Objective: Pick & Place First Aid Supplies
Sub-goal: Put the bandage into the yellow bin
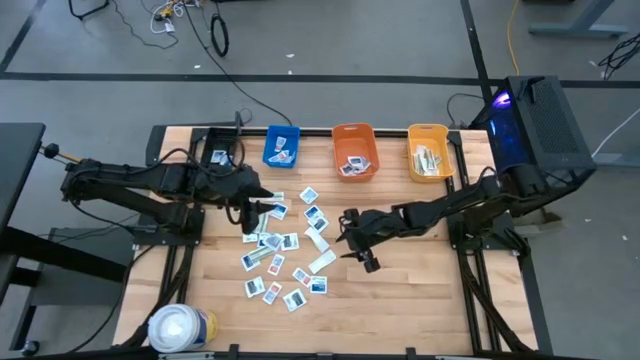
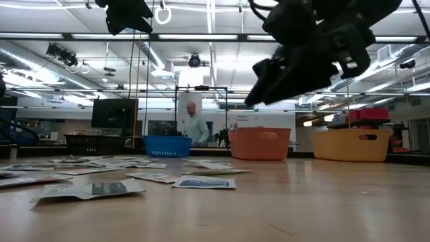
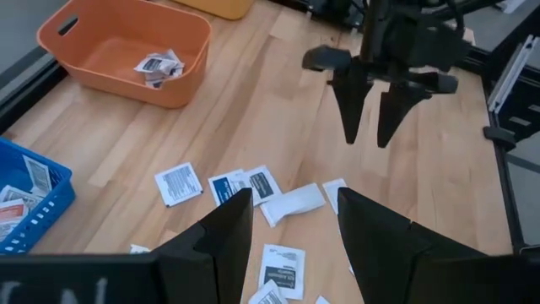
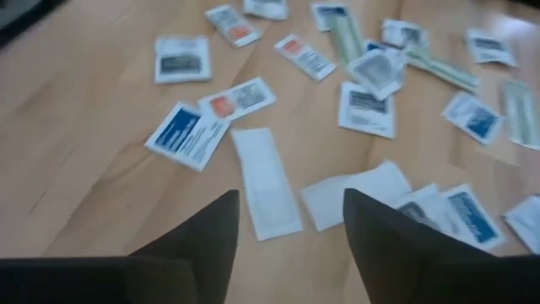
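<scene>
Many small flat first aid packets, white with blue or red print, lie scattered on the wooden table's middle. My left gripper hangs open above the left part of the scatter, well clear of it, with nothing between its fingers. My right gripper is open at the scatter's right edge, slanting down, above the table. In the right wrist view, a plain white oblong packet lies flat on the wood just ahead of its fingers. Neither gripper touches a packet.
A blue bin, an orange bin and a yellow bin stand in a row at the table's far edge, each with a few packets inside. A large white tub stands at the near left corner. Bare wood lies near right.
</scene>
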